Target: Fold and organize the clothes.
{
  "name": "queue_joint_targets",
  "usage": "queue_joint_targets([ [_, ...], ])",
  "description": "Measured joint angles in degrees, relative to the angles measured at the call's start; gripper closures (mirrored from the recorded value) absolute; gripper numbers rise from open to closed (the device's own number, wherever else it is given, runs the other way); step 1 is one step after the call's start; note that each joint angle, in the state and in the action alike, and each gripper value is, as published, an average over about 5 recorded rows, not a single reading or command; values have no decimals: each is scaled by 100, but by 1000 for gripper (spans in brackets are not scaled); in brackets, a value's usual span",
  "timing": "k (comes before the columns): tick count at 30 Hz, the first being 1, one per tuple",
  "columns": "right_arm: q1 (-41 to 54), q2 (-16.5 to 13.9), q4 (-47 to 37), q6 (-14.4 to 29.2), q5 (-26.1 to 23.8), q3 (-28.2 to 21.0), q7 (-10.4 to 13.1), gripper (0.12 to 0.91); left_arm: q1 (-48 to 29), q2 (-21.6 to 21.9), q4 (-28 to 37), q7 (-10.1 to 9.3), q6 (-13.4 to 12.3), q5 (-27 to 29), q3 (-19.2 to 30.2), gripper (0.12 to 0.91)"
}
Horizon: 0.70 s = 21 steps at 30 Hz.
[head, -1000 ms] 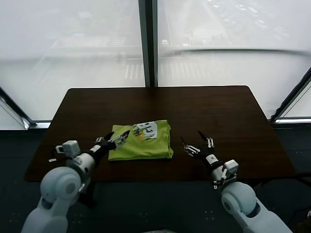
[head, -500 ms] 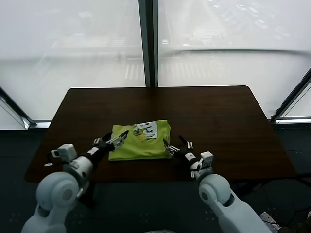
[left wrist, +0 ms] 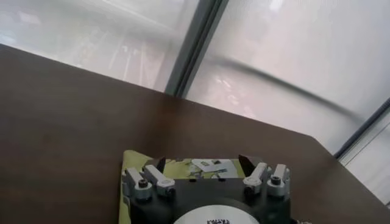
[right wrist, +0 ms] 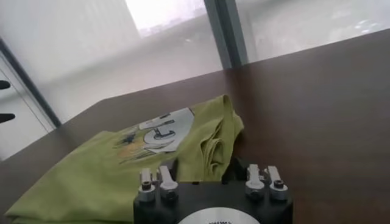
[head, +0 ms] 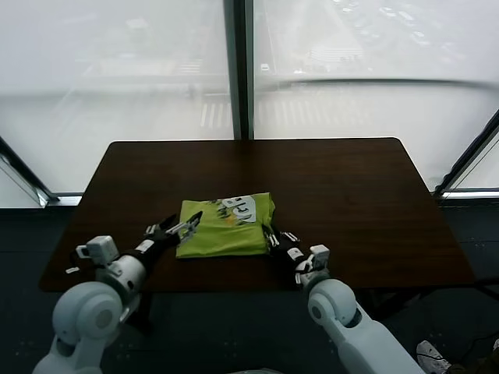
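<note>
Nearest the robot, 2 arms reach over the front edge of the dark brown table [head: 351, 187]. The right gripper [head: 274, 234] sits low at the front right corner of the green T-shirt [head: 226, 226], its fingers apart and straddling the shirt's folded edge. The left gripper [head: 184, 227] hangs at the shirt's left edge, fingers also spread, above the cloth. The T-shirt lies folded into a rough rectangle on the near middle of the table, its white printed graphic [head: 238, 207] facing up toward the far right corner. Beyond the table stands a dark window post [head: 237, 70] between 2 large panes.
</note>
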Motion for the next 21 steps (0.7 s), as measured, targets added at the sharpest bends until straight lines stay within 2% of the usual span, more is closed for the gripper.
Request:
queue_joint_targets([
  [2,-11,-80,54,-5,25,66,0,706,3,-8,-5,0,-1,1,1,123],
  [5,-22,-262,136,-12,130,199,-10,844,11,-19,-8,6,-3,2,3,123],
  [7,-26,-427,167,-17,215,309,-15,865,14,-27,-8,12,-6,3,3,123],
  [10,-49,-715,176,-67,283,482,9,856,18,-37,-8,27,-10,10,3,123],
  [16,-182,-1295,137,-336,268,822,220,860,57,-53,-13,69,-19,42,-13,123],
  [21,-263,-1599,86,-378,288,1086,211,860,74,-104,-15,88,-29,86,-14,123],
])
